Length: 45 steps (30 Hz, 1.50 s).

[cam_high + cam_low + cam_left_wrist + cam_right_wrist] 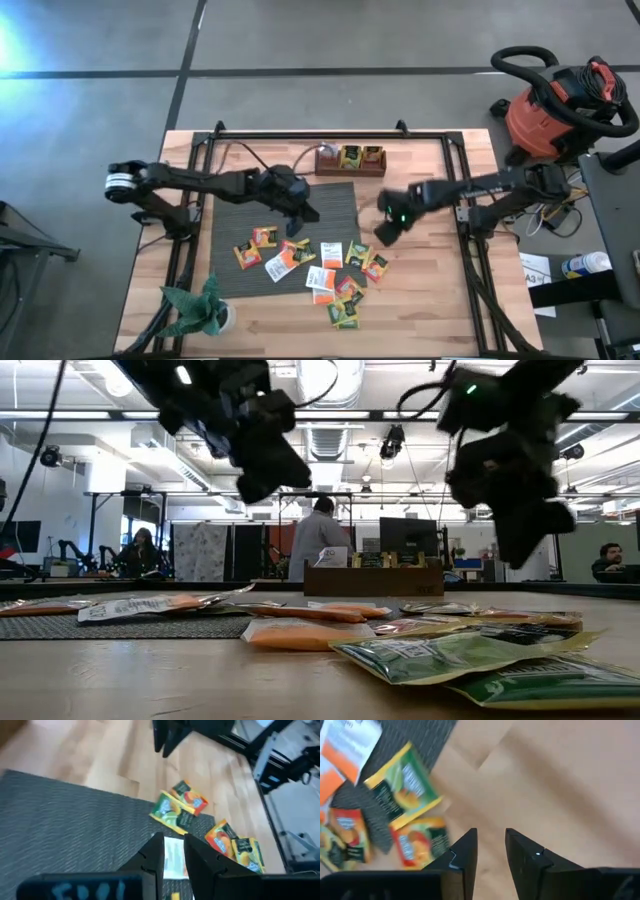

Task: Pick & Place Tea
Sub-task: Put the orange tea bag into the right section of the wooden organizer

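Several small tea packets (pixel 320 272), green, orange-red, yellow and white, lie flat across the near right corner of the grey mat (pixel 245 205) and the wood beside it. My left gripper (pixel 303 218) hangs over the mat's right part, slanting down, open by a narrow gap (pixel 174 837) with nothing between its fingers; a white-and-orange packet (pixel 172 857) lies below it. My right gripper (pixel 386 232) hangs over bare wood just right of the mat, pointing steeply down, open (pixel 491 832) and empty. A green packet (pixel 402 785) and an orange one (pixel 417 845) lie beside it.
A wooden box (pixel 350 160) holding more packets stands at the mat's far edge. A potted plant (pixel 200 310) stands at the table's near left corner. A red shop vacuum (pixel 560 105) is on the floor beyond the far right corner. People show in the room behind (pixel 318 540).
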Each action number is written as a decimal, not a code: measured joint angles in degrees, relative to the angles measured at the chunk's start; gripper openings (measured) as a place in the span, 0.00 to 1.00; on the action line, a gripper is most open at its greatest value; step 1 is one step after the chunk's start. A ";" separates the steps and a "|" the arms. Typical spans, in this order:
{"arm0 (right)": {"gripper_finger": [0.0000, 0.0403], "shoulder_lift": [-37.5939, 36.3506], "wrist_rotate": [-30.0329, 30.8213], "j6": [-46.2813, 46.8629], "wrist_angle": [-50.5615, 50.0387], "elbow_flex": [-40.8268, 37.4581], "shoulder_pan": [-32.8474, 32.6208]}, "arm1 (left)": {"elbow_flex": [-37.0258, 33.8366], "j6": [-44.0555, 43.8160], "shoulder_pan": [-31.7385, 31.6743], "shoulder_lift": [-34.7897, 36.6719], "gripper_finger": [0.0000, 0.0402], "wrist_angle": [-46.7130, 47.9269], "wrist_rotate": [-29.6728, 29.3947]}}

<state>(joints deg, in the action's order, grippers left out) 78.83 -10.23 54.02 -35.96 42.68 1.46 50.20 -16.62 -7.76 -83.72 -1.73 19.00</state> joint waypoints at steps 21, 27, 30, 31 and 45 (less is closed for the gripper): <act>0.33 -2.00 11.21 31.60 10.99 -8.00 -24.07 | 31.58 -5.64 14.01 -35.76 0.17 -3.01 1.54; 0.33 -2.36 13.59 31.43 13.81 -9.15 -24.21 | 41.75 -5.99 15.55 -43.54 0.17 8.59 1.92; 0.33 -2.15 13.62 31.25 14.74 -9.48 -24.78 | 43.36 -5.97 15.87 -45.80 0.17 9.63 1.90; 0.33 -2.01 13.84 31.20 15.06 -9.57 -25.00 | 43.41 -6.04 15.88 -46.23 0.17 9.92 1.90; 0.33 -2.06 17.85 35.83 23.13 -14.70 -26.85 | 42.11 -8.55 15.71 -46.57 0.17 7.93 -2.46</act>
<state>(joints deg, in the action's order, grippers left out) 76.77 7.62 89.85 -12.83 27.98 -25.39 92.31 -25.17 7.94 -130.30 6.21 16.54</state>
